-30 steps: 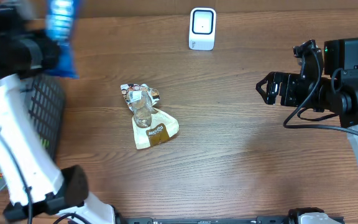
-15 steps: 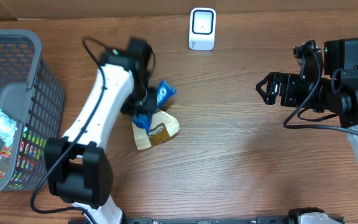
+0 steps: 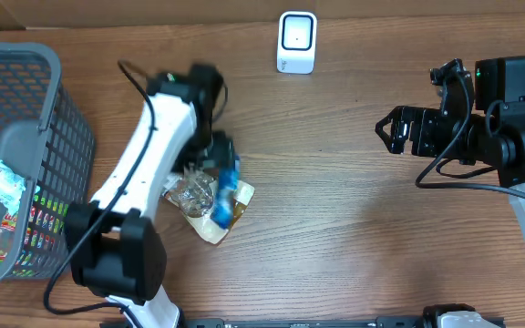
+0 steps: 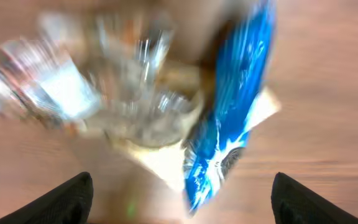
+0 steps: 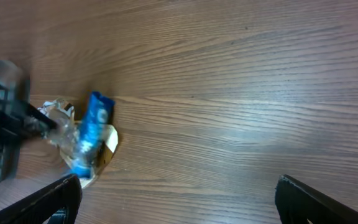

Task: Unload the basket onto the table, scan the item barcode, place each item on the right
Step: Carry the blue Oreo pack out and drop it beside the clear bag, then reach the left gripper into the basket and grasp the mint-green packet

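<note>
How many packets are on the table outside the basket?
2, all in one pile: blue packet on top, tan packet with a clear window underneath. More may be hidden.

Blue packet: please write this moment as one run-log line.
blue packet: on tan packet | left gripper: open above it | right gripper: open, empty | scanner: packet not at it

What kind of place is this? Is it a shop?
Probably a pretend shop checkout on a wooden table: a little white scanner, a grey basket holding packets, and a blue snack packet nearby.
</note>
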Controlling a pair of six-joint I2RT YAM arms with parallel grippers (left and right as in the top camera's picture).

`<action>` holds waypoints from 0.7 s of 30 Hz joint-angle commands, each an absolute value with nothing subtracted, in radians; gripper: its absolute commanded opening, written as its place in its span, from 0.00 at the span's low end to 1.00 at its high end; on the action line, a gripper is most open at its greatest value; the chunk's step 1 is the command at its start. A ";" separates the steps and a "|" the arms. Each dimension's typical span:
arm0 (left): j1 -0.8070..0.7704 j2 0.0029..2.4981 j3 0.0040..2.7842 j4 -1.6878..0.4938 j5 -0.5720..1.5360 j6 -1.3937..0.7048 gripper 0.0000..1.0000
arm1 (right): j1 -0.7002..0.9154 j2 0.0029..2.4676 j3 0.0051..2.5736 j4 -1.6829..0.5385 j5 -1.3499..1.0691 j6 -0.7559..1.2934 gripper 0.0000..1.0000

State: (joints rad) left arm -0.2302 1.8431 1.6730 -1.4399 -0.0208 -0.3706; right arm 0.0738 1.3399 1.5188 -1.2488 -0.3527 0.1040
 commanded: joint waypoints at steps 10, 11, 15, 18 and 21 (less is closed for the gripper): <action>0.193 1.830 2.616 -1.690 -0.109 -0.311 0.92 | 0.078 1.338 1.544 -1.244 -0.360 0.096 1.00; 0.267 1.830 2.630 -1.689 -0.108 -0.312 0.92 | 0.078 1.338 1.544 -1.244 -0.361 0.096 1.00; 0.533 1.848 2.616 -1.689 -0.106 -0.342 0.91 | 0.078 1.338 1.544 -1.255 -0.360 0.096 1.00; 0.678 1.889 2.587 -1.689 -0.100 -0.360 0.94 | 0.078 1.338 1.542 -1.251 -0.360 0.096 1.00; 0.767 1.945 2.548 -1.689 -0.100 -0.360 0.96 | 0.078 1.338 1.542 -1.243 -0.360 0.096 1.00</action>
State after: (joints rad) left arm 0.7116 1.8843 2.5851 -1.6844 -0.0990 -0.3420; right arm 0.0734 1.3399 1.5188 -1.2507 -0.3557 0.1036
